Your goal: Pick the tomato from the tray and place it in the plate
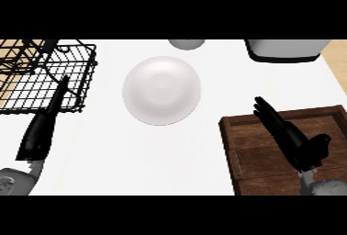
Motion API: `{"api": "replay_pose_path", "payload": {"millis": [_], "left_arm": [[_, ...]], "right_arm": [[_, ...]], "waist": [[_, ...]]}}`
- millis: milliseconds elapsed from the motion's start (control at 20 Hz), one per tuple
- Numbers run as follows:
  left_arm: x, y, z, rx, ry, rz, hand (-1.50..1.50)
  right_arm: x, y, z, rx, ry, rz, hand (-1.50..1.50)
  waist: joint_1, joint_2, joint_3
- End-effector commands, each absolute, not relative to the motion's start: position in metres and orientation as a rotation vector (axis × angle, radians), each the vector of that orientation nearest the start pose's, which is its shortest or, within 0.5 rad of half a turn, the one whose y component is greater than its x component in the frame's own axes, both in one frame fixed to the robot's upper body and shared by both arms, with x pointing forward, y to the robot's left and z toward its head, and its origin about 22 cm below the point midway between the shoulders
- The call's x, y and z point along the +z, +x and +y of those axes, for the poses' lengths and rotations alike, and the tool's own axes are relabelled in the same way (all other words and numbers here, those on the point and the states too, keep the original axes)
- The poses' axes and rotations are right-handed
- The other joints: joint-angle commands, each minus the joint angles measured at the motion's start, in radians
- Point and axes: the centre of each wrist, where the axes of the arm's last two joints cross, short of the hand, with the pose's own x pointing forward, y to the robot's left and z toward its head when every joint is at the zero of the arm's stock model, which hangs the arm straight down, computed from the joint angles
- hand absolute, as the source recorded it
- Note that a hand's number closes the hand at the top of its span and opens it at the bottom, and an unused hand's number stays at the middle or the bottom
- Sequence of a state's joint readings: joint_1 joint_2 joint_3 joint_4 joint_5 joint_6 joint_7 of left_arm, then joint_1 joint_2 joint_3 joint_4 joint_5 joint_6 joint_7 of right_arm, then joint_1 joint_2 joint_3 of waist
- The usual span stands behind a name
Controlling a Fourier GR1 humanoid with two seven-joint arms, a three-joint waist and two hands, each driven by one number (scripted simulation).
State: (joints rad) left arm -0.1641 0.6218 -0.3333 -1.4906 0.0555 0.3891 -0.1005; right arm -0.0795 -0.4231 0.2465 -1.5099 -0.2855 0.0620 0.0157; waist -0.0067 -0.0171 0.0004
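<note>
The fingers (270, 115) of my right hand (298, 143) lay straight and close together, thumb apart, holding nothing, over the tray (252, 137). The tomato did not show; I judged it hidden under that hand. I expected it light, smooth, soft-skinned, best cupped around its middle. The plate (161, 90) sat left of the tray, my left hand (41, 133) open beside the rack (41, 87).

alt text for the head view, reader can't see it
The robot's right hand hangs open over a brown wooden tray at the lower right; no tomato shows. A white plate lies mid-counter. The left hand rests open at the left beside a black wire rack.
</note>
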Motion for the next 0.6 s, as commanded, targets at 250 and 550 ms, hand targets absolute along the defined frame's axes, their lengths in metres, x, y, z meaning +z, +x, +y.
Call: {"api": "replay_pose_path", "payload": {"millis": [250,550], "left_arm": [[0.056,0.29,0.265,-0.222,0.295,-1.618,0.0],[0.047,0.289,0.26,-0.189,0.237,-1.558,0.0]], "right_arm": [[0.105,0.289,-0.271,-0.033,0.108,-1.686,-1.5],[0.031,0.237,-0.274,0.311,-0.359,-1.58,-1.5]], "waist": [[-0.003,0.015,-0.001],[-0.016,0.014,0.0]]}}
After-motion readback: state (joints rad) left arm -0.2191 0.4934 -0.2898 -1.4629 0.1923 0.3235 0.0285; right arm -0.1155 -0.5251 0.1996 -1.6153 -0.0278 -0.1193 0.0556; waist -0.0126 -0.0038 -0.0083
